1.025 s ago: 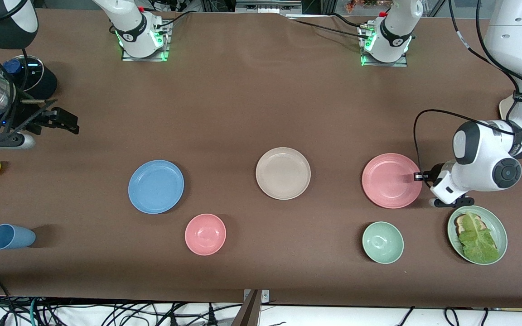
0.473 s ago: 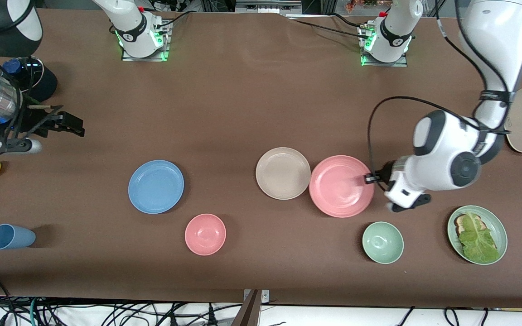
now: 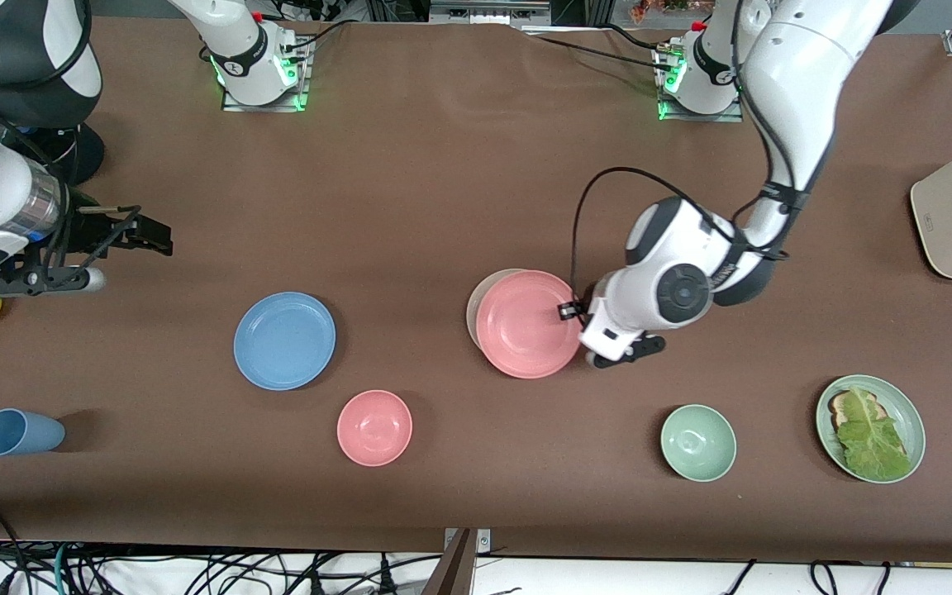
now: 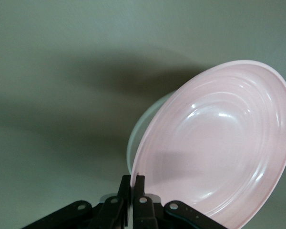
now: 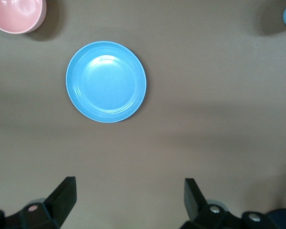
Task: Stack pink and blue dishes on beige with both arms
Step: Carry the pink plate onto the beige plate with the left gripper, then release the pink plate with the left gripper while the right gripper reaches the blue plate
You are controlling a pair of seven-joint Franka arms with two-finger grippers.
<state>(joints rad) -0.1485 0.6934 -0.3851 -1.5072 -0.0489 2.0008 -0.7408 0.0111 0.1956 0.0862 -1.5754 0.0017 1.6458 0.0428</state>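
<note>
Your left gripper [image 3: 568, 311] is clamped on the rim of the pink plate [image 3: 525, 324], just right of centre in the front view. The plate hangs over the beige plate [image 3: 476, 304], covering nearly all of it; only a beige sliver shows at the pink plate's upper-left edge. In the left wrist view the pink plate [image 4: 219, 143] is tilted, with the beige plate [image 4: 145, 121] peeking out beneath it, so you cannot yet call it seated.

You are in the placing step for the first plate. Next, I judge, you need to centre the pink plate over the beige one, level it, lower until the rims nest, then let go and back the fingers away without dragging the stack.

Your right gripper [image 3: 125, 234] hovers over bare table at the far left of the front view, its jaws spread wide and holding nothing. The blue plate [image 3: 284, 340] lies untouched at left of centre, and the right wrist view has the blue plate [image 5: 106, 81] squarely ahead; that pickup comes after.

No brand, label or writing can be read anywhere.
</note>
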